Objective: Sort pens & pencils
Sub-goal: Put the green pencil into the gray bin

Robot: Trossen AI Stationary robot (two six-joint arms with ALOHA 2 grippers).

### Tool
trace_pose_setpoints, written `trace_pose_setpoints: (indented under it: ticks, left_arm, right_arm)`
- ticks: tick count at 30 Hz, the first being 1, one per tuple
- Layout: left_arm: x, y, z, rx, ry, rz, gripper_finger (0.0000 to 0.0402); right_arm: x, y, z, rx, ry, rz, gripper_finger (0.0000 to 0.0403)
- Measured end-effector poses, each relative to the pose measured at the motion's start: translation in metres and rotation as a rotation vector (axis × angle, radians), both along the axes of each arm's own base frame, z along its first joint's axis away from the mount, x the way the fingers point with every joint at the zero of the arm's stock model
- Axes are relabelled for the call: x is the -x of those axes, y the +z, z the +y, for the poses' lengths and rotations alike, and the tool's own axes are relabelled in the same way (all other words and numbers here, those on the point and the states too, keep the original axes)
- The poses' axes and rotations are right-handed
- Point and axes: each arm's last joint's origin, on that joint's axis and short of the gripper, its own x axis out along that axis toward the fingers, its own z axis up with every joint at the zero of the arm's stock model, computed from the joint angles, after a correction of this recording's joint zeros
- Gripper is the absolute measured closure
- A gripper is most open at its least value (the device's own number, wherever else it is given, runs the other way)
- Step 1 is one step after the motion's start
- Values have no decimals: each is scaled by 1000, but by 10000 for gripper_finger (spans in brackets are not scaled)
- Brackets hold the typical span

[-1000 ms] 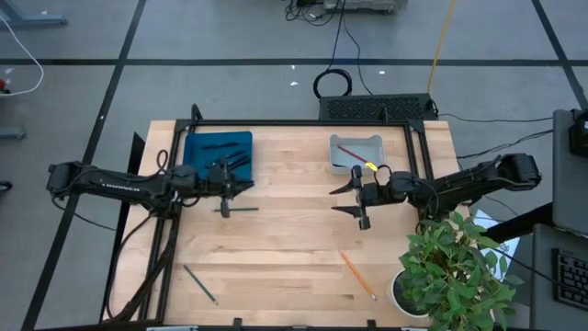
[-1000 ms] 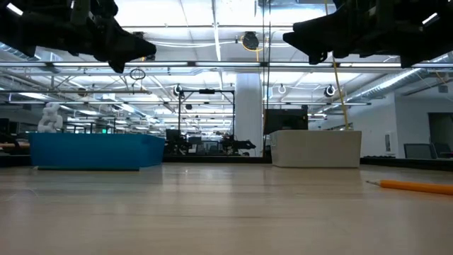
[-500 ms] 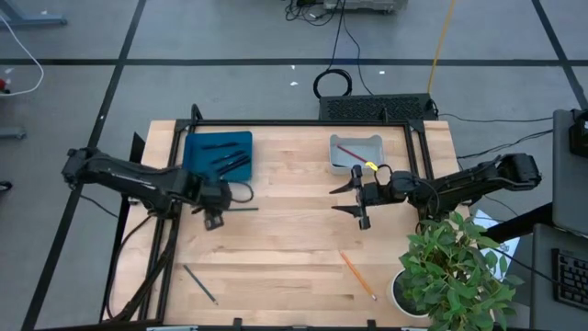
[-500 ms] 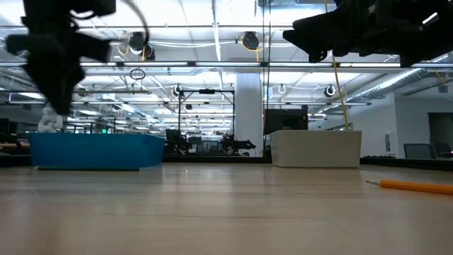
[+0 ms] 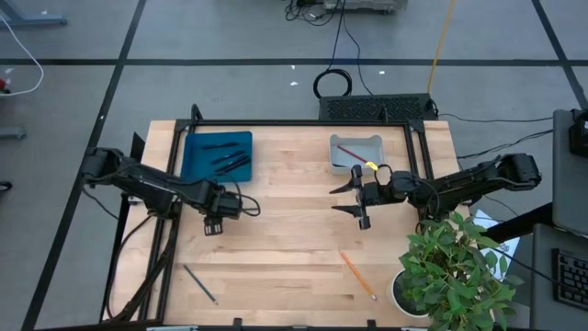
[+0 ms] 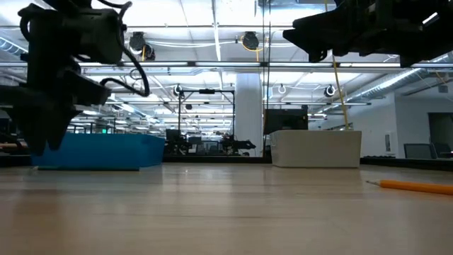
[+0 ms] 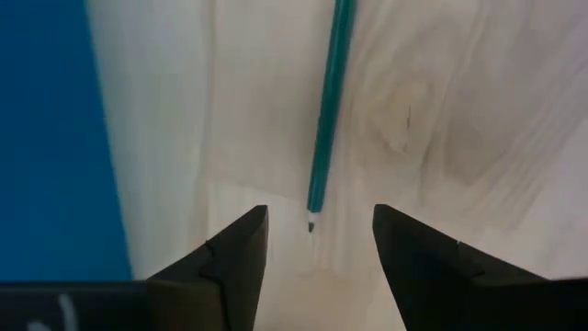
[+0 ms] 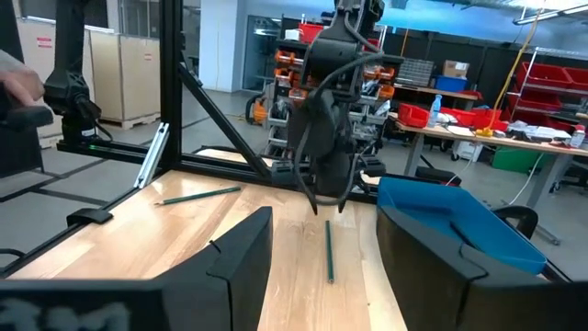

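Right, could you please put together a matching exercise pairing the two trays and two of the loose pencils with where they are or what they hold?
Things:
1. blue tray
2. grey tray
3. orange pencil
4. green pencil

Descriptions:
A. holds a red pencil
B. holds black pens
C. lies just ahead of the open left gripper
D. lies near the potted plant

Pairs: 1-B, 2-A, 3-D, 4-C

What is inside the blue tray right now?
In the high view the blue tray holds a few dark pens, lying loose near its middle. From the low view its wall hides the contents, so an exact count is not possible.
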Motion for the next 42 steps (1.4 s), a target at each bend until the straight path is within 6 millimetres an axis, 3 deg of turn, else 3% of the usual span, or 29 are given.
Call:
trace_pose_setpoints:
  ticks: [7,17,34,38,42]
  left_arm:
    - [-3,-3,4,4,37,5,197]
    - [3,-15,24,54,179,18,197]
    - [9,-30,22,71,215,-17,199]
    - [9,-30,22,83,230,-17,230]
    - [9,-31,21,102,238,-17,304]
  right_arm:
    - [0,0,0,0,0,1,218]
    - [0,0,0,0,0,1,218]
    - [0,0,0,0,0,1,218]
    - [0,0,0,0,0,1,218]
    - [0,0,0,0,0,1,218]
